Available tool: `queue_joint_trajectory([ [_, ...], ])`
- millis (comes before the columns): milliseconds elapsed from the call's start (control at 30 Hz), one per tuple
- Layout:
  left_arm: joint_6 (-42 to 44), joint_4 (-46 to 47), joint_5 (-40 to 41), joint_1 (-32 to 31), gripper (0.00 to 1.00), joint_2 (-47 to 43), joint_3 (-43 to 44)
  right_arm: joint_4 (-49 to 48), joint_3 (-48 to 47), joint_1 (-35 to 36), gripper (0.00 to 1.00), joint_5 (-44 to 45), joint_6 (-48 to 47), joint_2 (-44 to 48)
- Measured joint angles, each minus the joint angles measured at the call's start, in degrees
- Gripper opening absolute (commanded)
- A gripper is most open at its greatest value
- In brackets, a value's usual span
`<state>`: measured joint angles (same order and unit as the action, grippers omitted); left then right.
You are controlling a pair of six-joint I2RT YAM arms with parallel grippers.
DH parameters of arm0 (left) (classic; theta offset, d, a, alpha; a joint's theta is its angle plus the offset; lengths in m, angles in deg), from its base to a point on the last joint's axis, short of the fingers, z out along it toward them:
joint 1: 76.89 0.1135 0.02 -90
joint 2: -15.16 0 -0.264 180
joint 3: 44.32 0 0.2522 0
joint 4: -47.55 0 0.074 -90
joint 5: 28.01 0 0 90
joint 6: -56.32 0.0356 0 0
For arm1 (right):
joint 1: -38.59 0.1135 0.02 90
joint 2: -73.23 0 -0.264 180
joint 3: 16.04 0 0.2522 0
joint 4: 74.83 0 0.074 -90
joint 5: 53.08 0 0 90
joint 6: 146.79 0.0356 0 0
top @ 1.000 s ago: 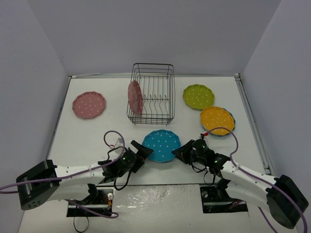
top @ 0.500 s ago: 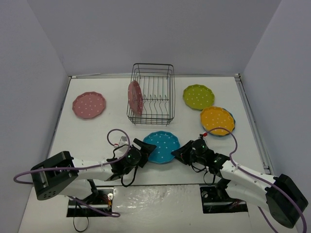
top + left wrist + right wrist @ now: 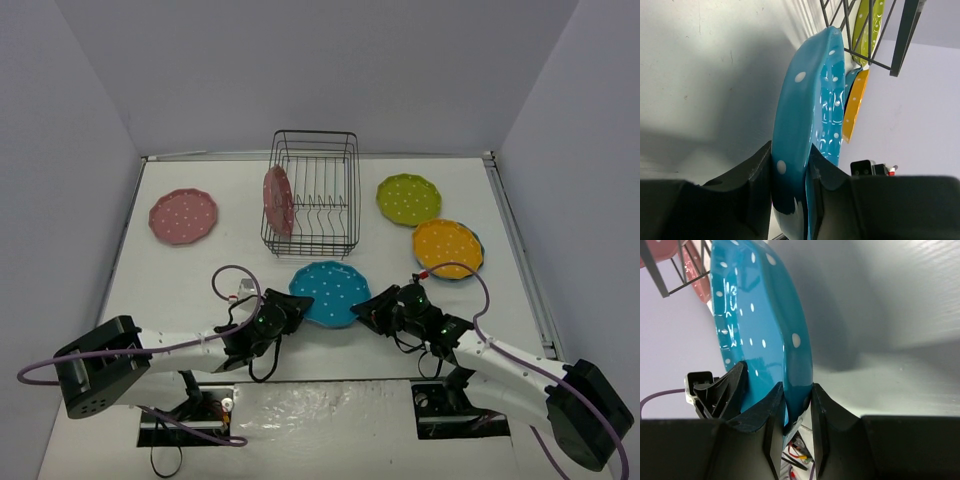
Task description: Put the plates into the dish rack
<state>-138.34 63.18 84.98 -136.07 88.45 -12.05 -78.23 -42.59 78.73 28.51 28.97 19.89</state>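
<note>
Covering most of the top view: white table (image 3: 200, 280), dish rack (image 3: 320, 215) at its far middle. One pink plate (image 3: 278, 200) stands on edge inside the rack at its left end. Other pink plate (image 3: 183, 216) lies flat, well left of the rack. Lime plate (image 3: 408, 199) lies flat just right of the rack. Orange plate (image 3: 447, 247) is right of the rack and nearer the arms, stacked on a second blue plate (image 3: 480, 250) with only a sliver showing. Blue plate (image 3: 330, 293) sits in front of the rack, between both arms; it looks raised off the table, with a shadow under it. Left gripper (image 3: 292, 312) is on the plate's left rim, jaws pinching the rim, one finger each face, per the wrist view. Right gripper (image 3: 365, 310) is on the right rim, jaws clamped on the rim the same way.
</note>
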Motion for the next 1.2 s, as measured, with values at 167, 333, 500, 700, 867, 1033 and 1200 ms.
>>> queue_joint_trajectory([
  [167, 2.0, -3.3, 0.5, 0.0, 0.0, -3.1, -0.1, 1.1, -1.6, 0.0, 0.72, -1.0, -2.5, 0.4],
  [333, 4.8, -10.8, 1.1, -0.1, 0.0, -9.6, -0.4, 6.4, -7.2, -0.3, 0.98, -2.3, -8.6, 1.7],
  [500, 9.0, -20.1, 2.0, -0.1, 0.0, -18.7, -0.3, 12.9, -13.3, -1.1, 1.0, -1.9, -15.3, 3.0],
  [700, 16.1, -38.7, 1.9, -0.1, 0.0, -27.0, 6.0, 26.0, -22.9, -1.5, 1.0, 3.2, -26.0, 3.3],
  [867, 25.6, -52.2, 2.1, -0.1, 0.0, -27.5, 18.5, 34.9, -32.7, -1.9, 1.0, 10.8, -36.5, 3.3],
  [1033, 40.6, -63.0, 3.4, 0.2, 0.0, -20.8, 38.6, 39.4, -42.8, -2.5, 1.0, 17.7, -46.6, 3.3],
  [1200, 57.3, -66.1, 4.4, 5.2, 0.0, -8.3, 58.5, 41.3, -46.9, -3.4, 1.0, 22.1, -53.4, 3.5],
])
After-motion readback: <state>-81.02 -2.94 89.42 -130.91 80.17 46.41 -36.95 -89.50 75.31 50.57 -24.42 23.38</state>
